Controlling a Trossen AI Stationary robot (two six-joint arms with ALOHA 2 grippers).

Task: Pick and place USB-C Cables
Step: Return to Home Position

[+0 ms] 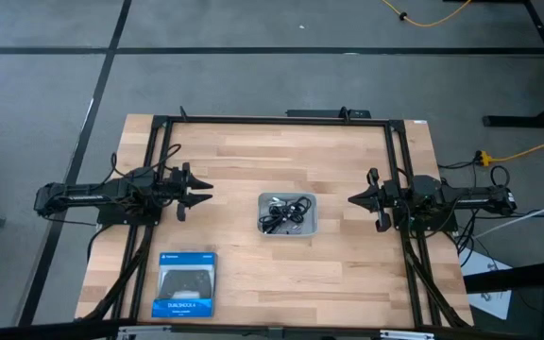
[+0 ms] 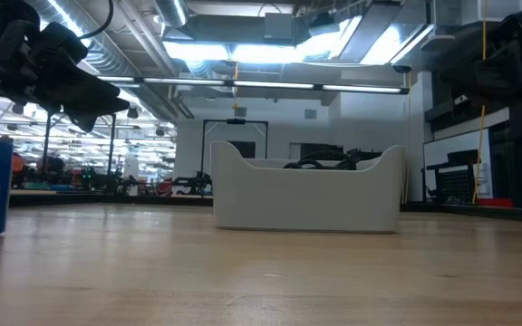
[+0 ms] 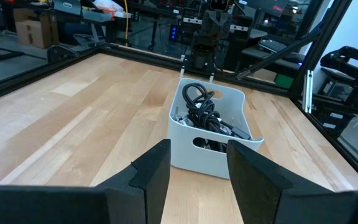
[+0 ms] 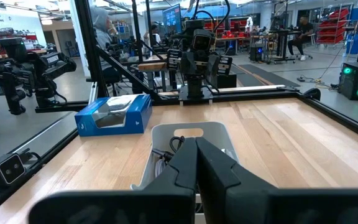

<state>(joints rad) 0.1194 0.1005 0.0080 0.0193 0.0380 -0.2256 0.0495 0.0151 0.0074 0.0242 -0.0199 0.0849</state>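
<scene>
The USB-C cables (image 1: pixel 287 212) lie tangled together inside a small grey tray (image 1: pixel 312 223) at the table's middle; black coils (image 3: pixel 201 106) rise above the tray's rim, and a light one (image 4: pixel 161 159) shows near a wall. My left gripper (image 1: pixel 199 192) hovers open above the table, left of the tray, its fingers pointing at it. My right gripper (image 1: pixel 351 199) hovers shut to the tray's right, also pointing at it. Neither touches anything.
A blue-and-black boxed game controller (image 1: pixel 185 284) lies near the table's near left corner. A black frame (image 1: pixel 272 120) borders the wooden table (image 1: pixel 253 156). Bare wood surrounds the tray on all sides. People sit in the room beyond the table.
</scene>
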